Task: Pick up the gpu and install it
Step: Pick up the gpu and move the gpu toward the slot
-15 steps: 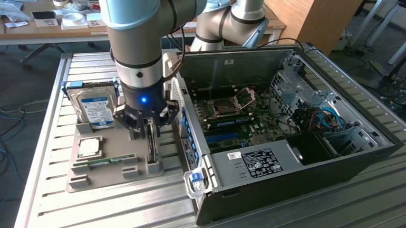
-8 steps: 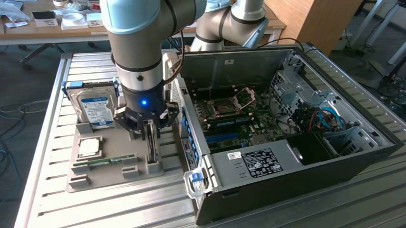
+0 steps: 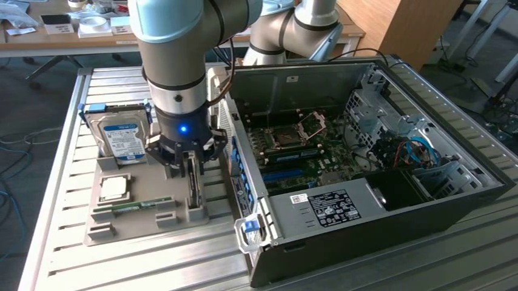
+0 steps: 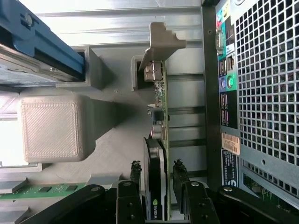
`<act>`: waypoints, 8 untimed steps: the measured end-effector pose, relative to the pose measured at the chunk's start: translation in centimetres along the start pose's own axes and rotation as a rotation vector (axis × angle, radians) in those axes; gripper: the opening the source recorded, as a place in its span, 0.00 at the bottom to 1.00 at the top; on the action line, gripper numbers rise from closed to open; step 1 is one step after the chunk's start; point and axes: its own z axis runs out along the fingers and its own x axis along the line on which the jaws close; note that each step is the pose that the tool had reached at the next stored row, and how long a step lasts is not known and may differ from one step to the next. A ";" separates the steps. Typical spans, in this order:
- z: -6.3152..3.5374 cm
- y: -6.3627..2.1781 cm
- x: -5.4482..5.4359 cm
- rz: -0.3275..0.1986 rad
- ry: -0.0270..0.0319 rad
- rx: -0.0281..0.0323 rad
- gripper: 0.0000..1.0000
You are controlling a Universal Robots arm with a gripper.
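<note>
Aluminium bench top [image 3: 121, 267], ribbed slats all the way across, in what looks like a lab or workshop; cluttered desk [image 3: 48, 39] at the back with white boxes on it, and a wooden cabinet [image 3: 404, 24] off toward the exterior view's right.

Grey printed tray [image 3: 137, 227] sits on the bench toward the exterior view's left. In it, a silver hard drive [image 3: 121, 138] with a blue-white label stands upright at the far end; a cpu [image 3: 113, 189] lies flat in the middle; a green memory stick [image 3: 133, 206] lies in its slot nearer the front; the gpu [image 3: 193, 185] stands on edge in slotted posts on the side nearest the pc case [image 3: 453, 206].

Case lies on its side just beside the tray, open side up; motherboard [image 3: 307, 151], power supply [image 3: 328, 209] with a white label, and blue cables [image 3: 421, 151] inside.

Gripper [image 4: 157, 165] is straight down over the gpu; fingers [image 4: 135, 175] sit either side of the card, jaws part open and not clamped on it; the card's metal bracket [image 4: 163, 42] sits at one of the posts.
</note>
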 end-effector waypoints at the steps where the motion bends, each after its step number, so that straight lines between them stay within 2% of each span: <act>1: 0.01 0.02 0.0 0.000 0.0000 -0.0001 0.42; 8: 0.01 0.02 0.0 0.000 0.0002 0.0001 0.42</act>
